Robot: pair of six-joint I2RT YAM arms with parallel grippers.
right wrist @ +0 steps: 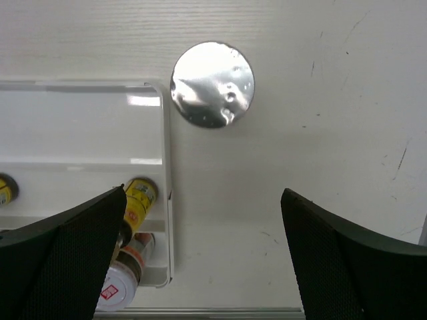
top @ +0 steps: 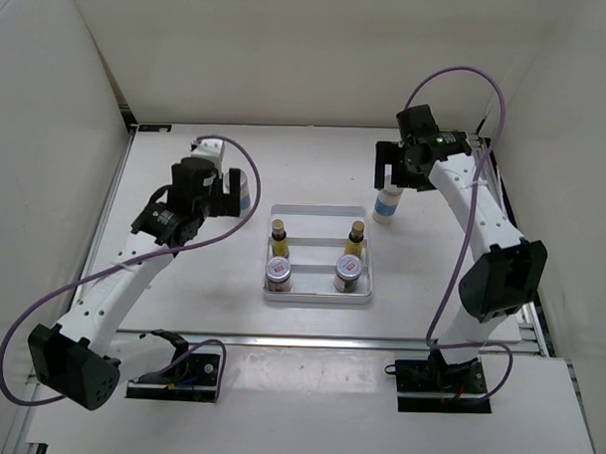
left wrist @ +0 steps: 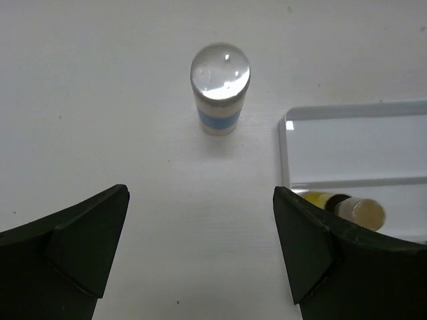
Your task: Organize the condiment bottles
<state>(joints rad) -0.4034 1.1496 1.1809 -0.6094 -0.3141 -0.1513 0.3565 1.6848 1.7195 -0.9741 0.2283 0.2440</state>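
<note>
While overhead half-hides the blue-banded white bottle [left wrist: 220,93] on the left, wrist cam shows it upright just outside the white rectangular tray [left wrist: 353,143]. Left gripper [left wrist: 200,195] and right gripper [right wrist: 203,193] both gape wide, empty.

White tray [top: 321,209] on table [top: 211,284]

White table [top: 211,284], plain white walls [top: 289,47]

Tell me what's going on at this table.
Two robot arms are sorting condiment bottles into a white tray. The tray holds two yellow bottles and two silver-lidded jars. The left white bottle and right white bottle stand on the table outside it. The left gripper and right gripper each hang open above one, holding nothing.
</note>
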